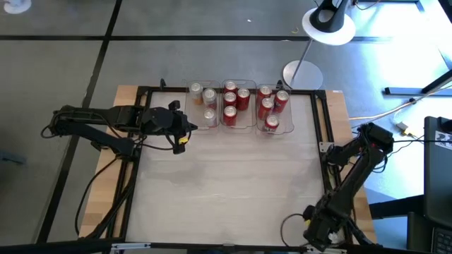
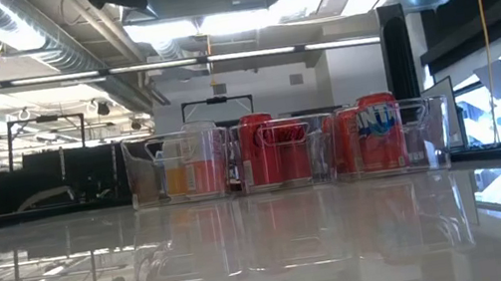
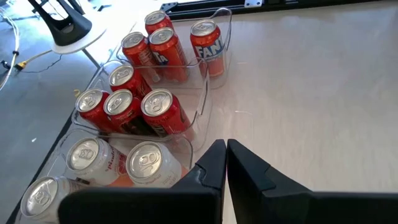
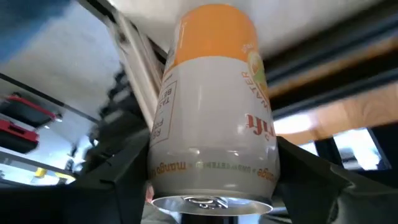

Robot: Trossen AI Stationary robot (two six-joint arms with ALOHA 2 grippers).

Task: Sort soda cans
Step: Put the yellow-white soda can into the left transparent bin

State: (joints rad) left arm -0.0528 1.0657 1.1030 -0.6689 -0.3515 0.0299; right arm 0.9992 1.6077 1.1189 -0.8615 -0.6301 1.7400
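Sorting looks almost done: three bins [image 1: 254,128] at the table's [image 1: 226,190] 12 o'clock hold the cans. The right hand [image 4: 211,186], at 5 o'clock, pinches a white-orange can [image 4: 211,106]; the left hand [image 3: 225,163], at 10 o'clock, is pressed together.

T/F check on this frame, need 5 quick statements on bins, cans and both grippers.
1. Three clear bins stand side by side at the table's far edge. True.
2. The middle bin holds pale cans. False: it holds red cans; the pale cans are in the bin on the left arm's side.
3. The left gripper is shut and holds nothing. True.
4. The right gripper is empty. False: a white and orange can sits between its fingers.
5. Loose cans lie on the open table in front of the bins. False: every can in the high view stands inside a bin.
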